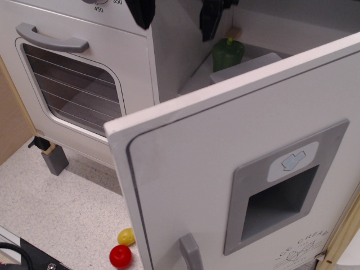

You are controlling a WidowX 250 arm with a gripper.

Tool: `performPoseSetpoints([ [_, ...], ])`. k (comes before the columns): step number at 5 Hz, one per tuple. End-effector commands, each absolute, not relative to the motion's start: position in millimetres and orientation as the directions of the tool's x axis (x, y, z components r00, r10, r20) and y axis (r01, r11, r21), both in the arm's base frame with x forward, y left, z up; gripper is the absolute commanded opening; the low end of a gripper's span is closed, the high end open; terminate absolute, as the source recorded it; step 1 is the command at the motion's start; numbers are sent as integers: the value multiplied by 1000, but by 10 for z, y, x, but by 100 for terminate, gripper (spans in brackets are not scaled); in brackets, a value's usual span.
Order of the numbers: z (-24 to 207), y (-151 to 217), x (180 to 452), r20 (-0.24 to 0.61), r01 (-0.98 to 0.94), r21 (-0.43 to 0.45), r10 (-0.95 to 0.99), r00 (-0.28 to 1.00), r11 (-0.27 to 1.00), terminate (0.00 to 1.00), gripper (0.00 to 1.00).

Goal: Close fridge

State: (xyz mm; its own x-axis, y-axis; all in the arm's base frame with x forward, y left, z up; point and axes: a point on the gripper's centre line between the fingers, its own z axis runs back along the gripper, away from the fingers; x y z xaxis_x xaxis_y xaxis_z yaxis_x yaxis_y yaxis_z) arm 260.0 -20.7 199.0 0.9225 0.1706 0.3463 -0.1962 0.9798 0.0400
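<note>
Nothing of the closing is done yet, as I judge it: the fridge door [247,169] stands swung wide, its flat front facing the camera, well below and in front of my gripper [175,14]. The whole swing back to the cabinet is left. My gripper sits at the top edge of the view with only two black fingertips [140,14] showing, spread apart with nothing between them, touching nothing.

The door is a smooth white panel, looking like painted board, with a rounded grey outline at its corner. Set into it is a grey recessed dispenser panel [281,188] with a pale blue ice mark above the hollow; faint lettering sits low at its right corner. A grey handle [190,252] juts out near the bottom edge.

Inside the open compartment, just below my right fingertip, stands a glossy green toy pepper [228,53]. Off to my left is the oven door [67,84], white with a wired window and a curved grey handle. Far below, on the speckled floor, lie a small yellow ball [126,236] and a red ball [120,256], touching.
</note>
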Motion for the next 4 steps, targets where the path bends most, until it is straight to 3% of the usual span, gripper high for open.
performPoseSetpoints([
  [1,2362,-398,2353,377,-43,1,39,925,999,0,100],
  [3,2352,-564,1875,367,148,-15,-133,921,989,0,100],
  [4,2365,-595,1790,395,173,-21,-151,906,985,0,100],
])
